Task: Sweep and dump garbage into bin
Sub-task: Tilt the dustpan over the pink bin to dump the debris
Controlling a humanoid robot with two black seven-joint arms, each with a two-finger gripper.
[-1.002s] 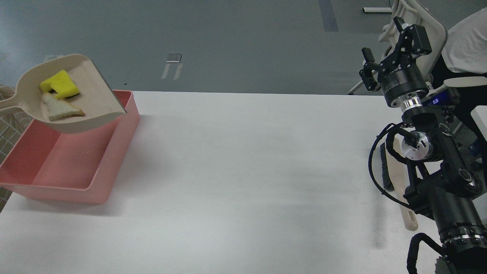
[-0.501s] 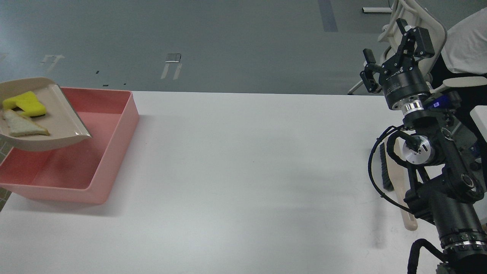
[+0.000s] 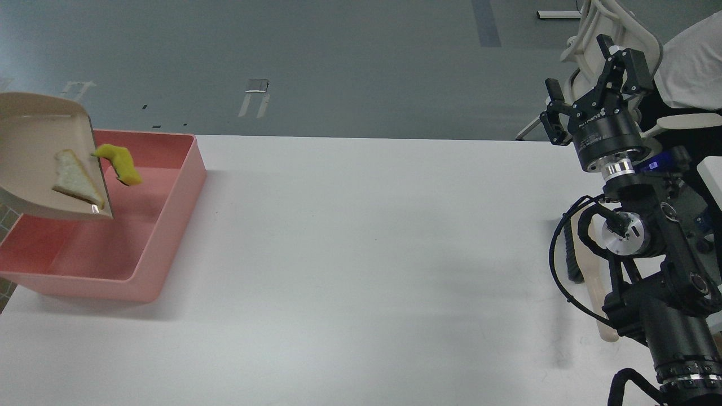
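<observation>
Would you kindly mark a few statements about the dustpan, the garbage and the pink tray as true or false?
1. The yellow sponge is past the dustpan lip, over the pink bin. True.
2. The bread slice already lies in the bin. False: it is on the tilted dustpan, near its lip.
3. The right pincer grips the brush. False: it is open and holds nothing; the brush lies on the table.
4. The left pincer is visible. False: it is out of view.
5. The dustpan tilts toward the bin. True.

Dustpan (image 3: 39,163) handle cut off left.
</observation>
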